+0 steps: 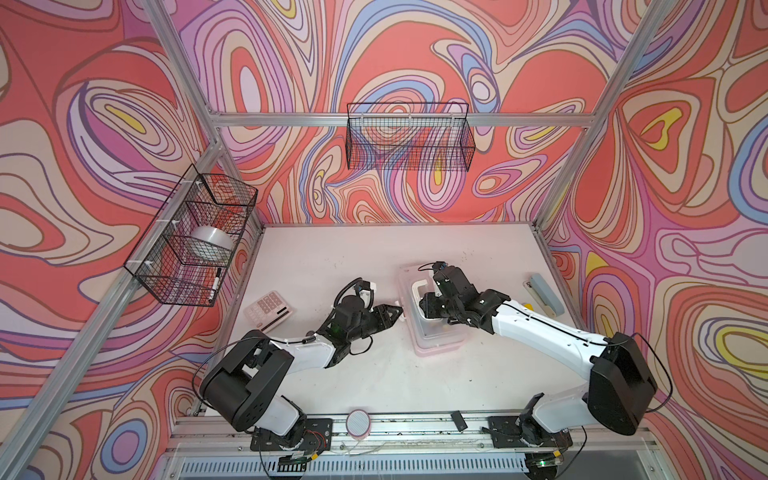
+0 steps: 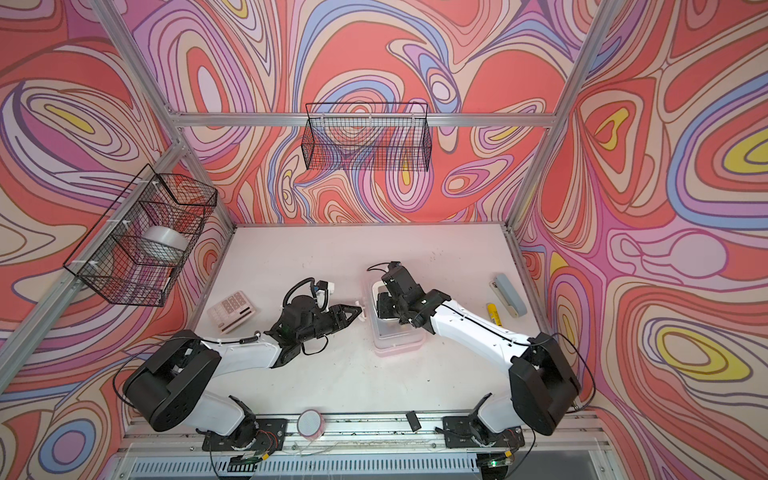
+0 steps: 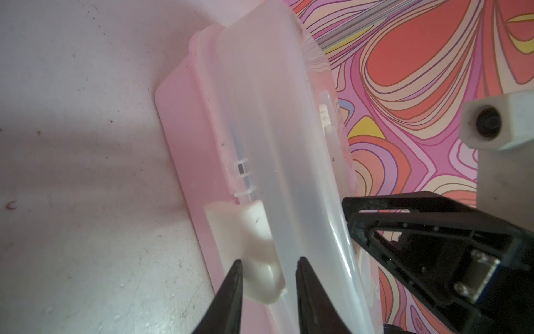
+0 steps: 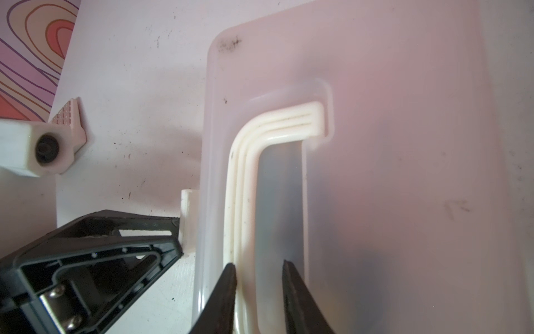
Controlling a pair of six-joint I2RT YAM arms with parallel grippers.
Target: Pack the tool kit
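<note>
Nearest me, the left gripper [image 3: 268, 264] reaches in low from the side. Its two black fingers stand a little apart with the white side latch [image 3: 254, 228] of the tool kit [image 1: 436, 340] between them. One finger looks to be against the latch and the other shows a sliver of gap, so I would not call it clamped. Right at those tips the kit lies flat on the white table [image 1: 332, 257], its translucent lid [image 4: 404, 144] down over the pale pink base; any tools inside are only a blur through the plastic. Directly over it the right gripper [image 4: 258, 267] bears on the lid, jaws apart and straddling the long bar of the white C-shaped handle [image 4: 245, 162]. The bar sits close to one finger with clear space to the other, so it seems to steady the lid rather than pinch anything. To my eye this is the closing step: lid on, latch to fasten. The next move calls for the left fingers to press the latch squarely toward the case wall until it seats, while the right gripper holds the case from sliding. Well beyond the right gripper, a small yellow object [image 2: 493, 313] lies beside a grey-blue oblong bar [image 1: 546, 293]; I cannot tell whether it belongs in the kit.
</note>
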